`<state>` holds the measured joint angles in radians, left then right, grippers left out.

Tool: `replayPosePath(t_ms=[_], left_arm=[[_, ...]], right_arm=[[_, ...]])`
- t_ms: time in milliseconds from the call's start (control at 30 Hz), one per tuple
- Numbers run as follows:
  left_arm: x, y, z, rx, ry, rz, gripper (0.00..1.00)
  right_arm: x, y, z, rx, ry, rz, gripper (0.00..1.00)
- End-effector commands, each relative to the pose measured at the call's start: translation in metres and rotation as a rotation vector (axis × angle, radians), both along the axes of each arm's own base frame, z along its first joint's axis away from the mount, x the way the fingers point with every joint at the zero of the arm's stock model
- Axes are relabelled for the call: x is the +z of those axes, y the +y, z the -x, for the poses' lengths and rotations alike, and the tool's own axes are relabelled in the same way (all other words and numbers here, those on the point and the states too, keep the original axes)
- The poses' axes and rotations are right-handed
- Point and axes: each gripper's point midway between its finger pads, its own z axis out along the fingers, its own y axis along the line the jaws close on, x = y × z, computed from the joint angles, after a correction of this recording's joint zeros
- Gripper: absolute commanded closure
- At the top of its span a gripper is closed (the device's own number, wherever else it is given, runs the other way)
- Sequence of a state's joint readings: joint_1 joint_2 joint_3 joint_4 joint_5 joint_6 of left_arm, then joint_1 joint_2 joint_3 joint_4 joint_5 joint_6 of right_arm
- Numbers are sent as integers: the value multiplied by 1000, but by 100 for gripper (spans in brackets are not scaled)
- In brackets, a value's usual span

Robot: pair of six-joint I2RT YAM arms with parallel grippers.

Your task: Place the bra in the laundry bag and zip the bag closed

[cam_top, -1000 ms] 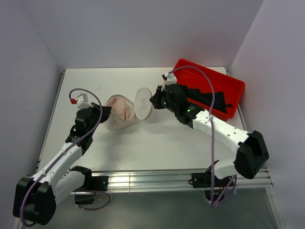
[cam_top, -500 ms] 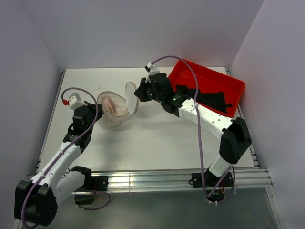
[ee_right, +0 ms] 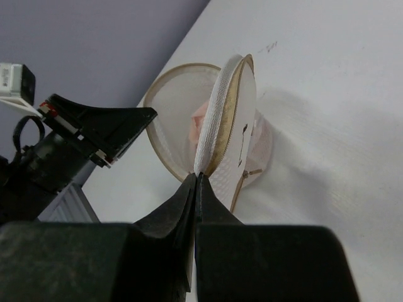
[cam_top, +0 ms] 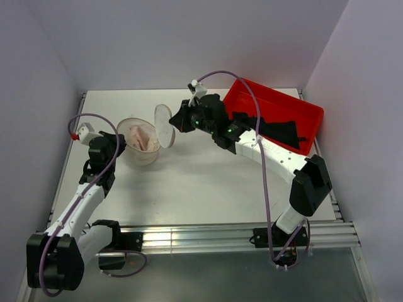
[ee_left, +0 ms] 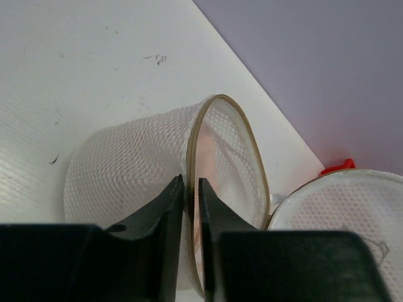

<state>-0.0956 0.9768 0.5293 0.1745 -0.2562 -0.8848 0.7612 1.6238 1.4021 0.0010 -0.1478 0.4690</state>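
Note:
The laundry bag (cam_top: 141,155) stands upright on the table, its mouth open, with the pink-beige bra (cam_top: 141,137) inside. Its round mesh lid (cam_top: 164,126) stands upright beside the mouth, hinged at one side. My left gripper (cam_top: 118,146) is slightly open around the bag's zipper rim (ee_left: 192,145), with the mesh wall (ee_left: 126,170) to its left. My right gripper (cam_top: 174,124) is shut on the lid's edge (ee_right: 217,119). In the right wrist view the bra (ee_right: 199,119) shows between the lid and the bag's rim (ee_right: 165,148).
A red tray (cam_top: 310,112) with a black cloth (cam_top: 277,130) in it stands at the back right, behind my right arm. The left arm (ee_right: 82,126) shows just beyond the bag in the right wrist view. The table's left edge is close to the bag.
Both grippers and the bag have moved left across the table. The lid still stands upright close to the bag's mouth.

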Motion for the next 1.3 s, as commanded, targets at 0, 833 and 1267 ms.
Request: replayPosePath(t_ms=[0, 833, 1267], left_arm=[[3, -2, 3, -9, -29, 22, 74], [105, -71, 51, -417, -263, 25, 29], [77, -216, 73, -834, -206, -14, 35]], right_arm=[[-27, -1, -9, -52, 47, -11, 100], [-51, -145, -42, -361, 90, 78, 27], [-113, -301, -128, -802, 206, 436, 37]])
